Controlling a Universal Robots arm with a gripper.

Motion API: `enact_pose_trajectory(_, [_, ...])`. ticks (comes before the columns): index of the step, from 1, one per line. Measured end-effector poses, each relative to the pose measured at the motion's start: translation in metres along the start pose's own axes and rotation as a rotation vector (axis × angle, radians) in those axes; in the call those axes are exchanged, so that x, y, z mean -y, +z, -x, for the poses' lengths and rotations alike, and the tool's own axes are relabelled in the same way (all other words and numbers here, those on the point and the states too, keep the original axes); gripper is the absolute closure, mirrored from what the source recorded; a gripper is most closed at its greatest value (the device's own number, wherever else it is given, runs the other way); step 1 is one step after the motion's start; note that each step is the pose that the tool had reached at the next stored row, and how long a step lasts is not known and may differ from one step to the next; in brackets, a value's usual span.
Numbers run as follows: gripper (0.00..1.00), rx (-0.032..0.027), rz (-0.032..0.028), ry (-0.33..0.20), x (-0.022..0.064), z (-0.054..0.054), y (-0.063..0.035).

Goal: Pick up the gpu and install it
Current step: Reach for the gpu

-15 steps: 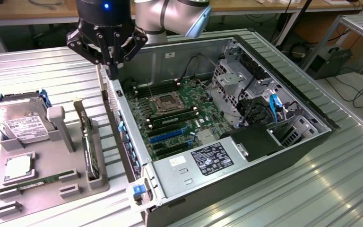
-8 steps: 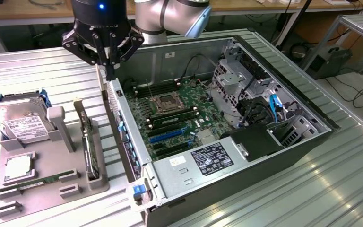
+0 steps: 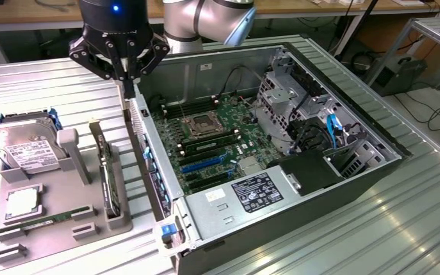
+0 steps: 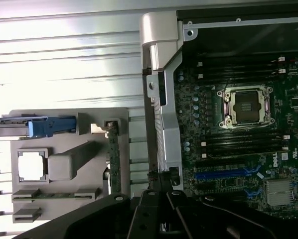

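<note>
The gpu (image 3: 107, 172) stands on its long edge in a slot of the grey holder (image 3: 59, 189), on the exterior view's left of the open computer case (image 3: 297, 223). From the wrist it shows edge-on as a thin green strip, the gpu (image 4: 113, 159). My black gripper (image 3: 129, 80) hangs above the case's rear wall, higher than the card and beyond its far end. Its fingers are shut with nothing between them. In the wrist view the gripper (image 4: 161, 186) sits over the case's silver wall (image 4: 166, 124). Blue expansion slots (image 3: 204, 163) lie bare on the motherboard.
The holder also carries a hard drive (image 3: 25, 146), a processor (image 3: 21, 201) and a RAM stick (image 3: 48, 220). Inside the case are the processor socket (image 4: 246, 106), a drive cage (image 3: 289, 100) and the power supply (image 3: 254, 192). Ribbed metal table (image 3: 373, 229) surrounds everything.
</note>
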State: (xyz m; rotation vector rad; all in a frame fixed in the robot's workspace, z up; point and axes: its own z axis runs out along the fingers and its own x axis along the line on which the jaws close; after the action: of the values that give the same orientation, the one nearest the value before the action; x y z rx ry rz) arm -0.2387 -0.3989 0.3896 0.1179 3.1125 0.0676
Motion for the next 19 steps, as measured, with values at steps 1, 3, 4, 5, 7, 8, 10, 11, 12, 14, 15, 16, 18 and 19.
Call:
enact_pose_trajectory(1, [0.89,0.0,0.0,0.0,0.0001,-0.001,0.0])
enact_pose_trajectory(3, [0.89,0.0,0.0,0.0,0.0002,-0.003,0.0])
enact_pose_trajectory(4, [0.89,0.0001,0.0001,0.0,0.0004,-0.005,0.0])
enact_pose_trajectory(5, [0.89,0.0,0.0,0.0,0.0006,-0.008,0.0])
enact_pose_trajectory(7, [0.89,0.0,0.0001,0.0,0.0008,-0.01,0.0001])
enact_pose_trajectory(8, [0.89,0.0,0.0,0.0,0.0009,-0.011,0.0001])
enact_pose_trajectory(10, [0.89,0.0,0.0,0.0,0.001,-0.014,0.0001])
enact_pose_trajectory(11, [0.89,0.0,0.0,0.0,0.0012,-0.016,0.0001])
enact_pose_trajectory(12, [0.89,0.0,0.0001,0.0,0.0013,-0.017,0.0001])
enact_pose_trajectory(14, [0.89,0.0001,0.0,0.0,0.0015,-0.019,0.0001])
enact_pose_trajectory(15, [0.89,0.0,0.0001,0.0,0.0015,-0.02,0.0001])
enact_pose_trajectory(16, [0.89,0.0001,0.0001,0.0,0.0015,-0.02,0.0002])
enact_pose_trajectory(18, [0.89,0.0,0.0001,0.0,0.0015,-0.02,0.0001])
enact_pose_trajectory(19, [0.89,0.0,0.0,0.0,0.0015,-0.02,0.0001])
